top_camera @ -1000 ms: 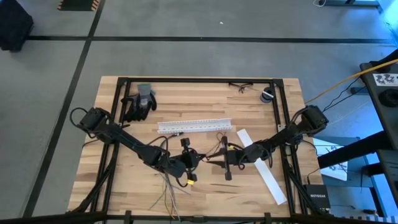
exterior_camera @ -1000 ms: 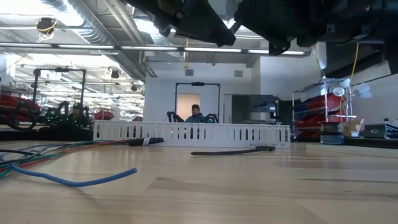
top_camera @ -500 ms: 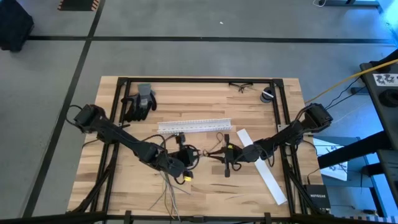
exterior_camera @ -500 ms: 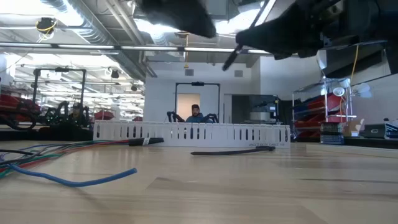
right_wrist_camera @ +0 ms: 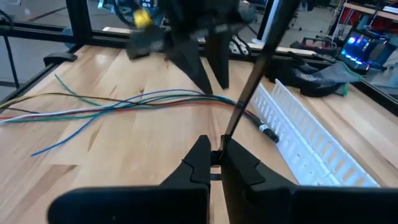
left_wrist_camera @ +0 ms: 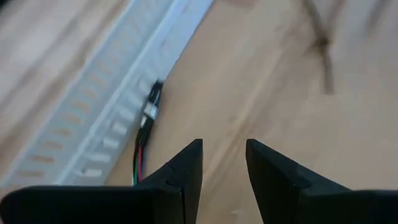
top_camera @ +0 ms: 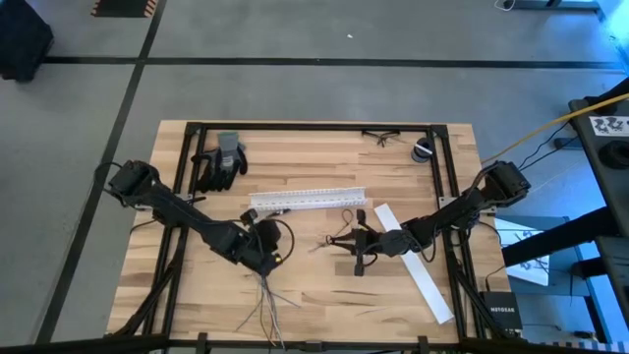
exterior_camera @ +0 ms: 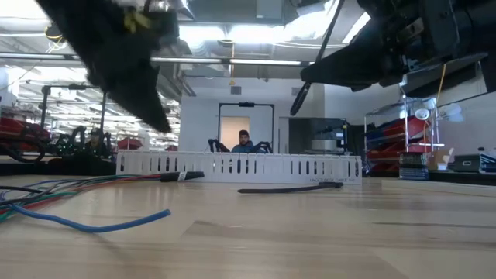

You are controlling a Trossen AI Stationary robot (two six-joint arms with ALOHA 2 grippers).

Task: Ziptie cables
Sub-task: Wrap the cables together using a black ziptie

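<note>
My right gripper (right_wrist_camera: 216,152) (top_camera: 339,242) is shut on a black ziptie (right_wrist_camera: 249,81), a stiff strip that also shows slanting in the air in the low view (exterior_camera: 310,74). Another ziptie (exterior_camera: 287,187) lies flat on the table before the white channel (exterior_camera: 232,165). The cables (right_wrist_camera: 118,106) lie loose on the table as thin coloured wires; their connector end (left_wrist_camera: 149,112) rests beside the channel (top_camera: 310,200). My left gripper (left_wrist_camera: 224,168) (top_camera: 267,251) hangs open above the cables, near the channel, and touches nothing. My right gripper pinches the ziptie near one end (right_wrist_camera: 225,140) between its two fingers. The strip sticks out past the fingertips and slants upward, lifted clear of the table.
Dark gloves (top_camera: 221,162), glasses (top_camera: 381,138) and a small roll (top_camera: 423,149) lie toward the table's far edge. A long white flat strip (top_camera: 413,261) lies under my right arm. A person (exterior_camera: 244,141) sits in the room beyond the table.
My left gripper has moved toward the table's left, away from the right gripper, and now hangs lower at the left of the low view. My right gripper has closed on the ziptie.
</note>
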